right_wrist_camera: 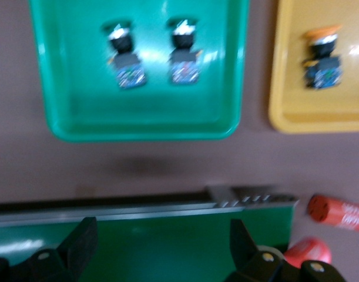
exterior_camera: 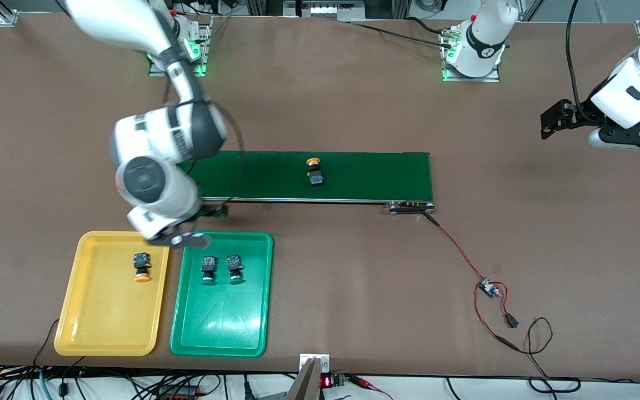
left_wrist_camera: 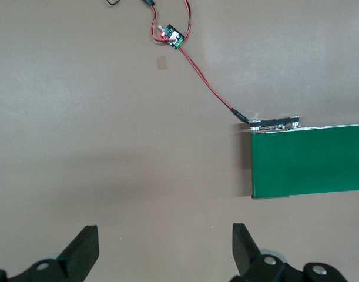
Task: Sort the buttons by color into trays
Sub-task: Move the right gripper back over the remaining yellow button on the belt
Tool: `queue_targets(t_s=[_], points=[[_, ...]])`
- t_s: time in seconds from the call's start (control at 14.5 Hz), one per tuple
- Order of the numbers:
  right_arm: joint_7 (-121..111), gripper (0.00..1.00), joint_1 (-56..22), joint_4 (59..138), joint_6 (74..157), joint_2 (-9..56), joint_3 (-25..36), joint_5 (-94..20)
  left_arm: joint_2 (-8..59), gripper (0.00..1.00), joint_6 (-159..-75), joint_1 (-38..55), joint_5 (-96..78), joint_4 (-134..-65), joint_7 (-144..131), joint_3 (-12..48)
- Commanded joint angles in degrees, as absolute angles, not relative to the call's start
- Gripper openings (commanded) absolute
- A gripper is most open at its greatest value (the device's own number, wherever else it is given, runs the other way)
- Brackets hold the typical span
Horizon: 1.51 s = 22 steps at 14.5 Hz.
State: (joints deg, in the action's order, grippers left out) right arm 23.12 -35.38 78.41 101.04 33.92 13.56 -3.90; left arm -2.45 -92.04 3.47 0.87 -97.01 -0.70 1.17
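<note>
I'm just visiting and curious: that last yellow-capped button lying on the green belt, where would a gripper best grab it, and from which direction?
Probably by the dark body of the button, coming straight down from above. It lies on its side on the belt, cap toward the robots' bases, so the blocky body offers flatter sides than the round cap. The fingers should close across its width, one toward each end of the belt. Nothing else stands close to it.

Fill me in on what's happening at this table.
Buttons are being sorted by color. Two green buttons lie in the green tray, one orange button in the yellow tray. Another orange-capped button sits on the conveyor belt. The right gripper hangs open and empty above the trays; the left gripper waits open.
</note>
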Motion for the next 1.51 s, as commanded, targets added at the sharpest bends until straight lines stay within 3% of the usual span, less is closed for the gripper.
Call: queue_targets(t_s=[0.0,0.21,0.41,1.24,1.31,1.44], points=[[27.85,1.0,-42.25,79.54,98.18,32.78,14.15,-4.04,-2.81,1.0,-90.97,3.87,-0.35,-96.42,-0.17,0.7],[33.48,1.0,-48.06,79.54,98.96,33.31,13.89,-5.17,-2.81,1.0,-90.53,3.87,-0.35,-96.33,-0.18,0.62],[33.05,1.0,-49.04,79.54,100.02,33.49,13.97,-13.97,-2.81,1.0,-90.53,3.87,-0.26,-96.42,-0.26,0.7],[34.72,1.0,-52.03,79.8,107.22,41.65,13.97,-14.24,-2.81,1.0,-90.53,3.69,-0.53,-96.33,-0.35,0.62],[34.72,0.97,-51.86,80.15,107.84,41.92,13.97,-14.33,-2.81,1.0,-90.53,3.69,-0.53,-96.33,-0.35,0.62],[34.72,0.8,-51.16,80.77,108.98,42.01,13.97,-14.5,-2.81,1.0,-90.53,3.69,-0.53,-96.33,-0.35,0.62]])
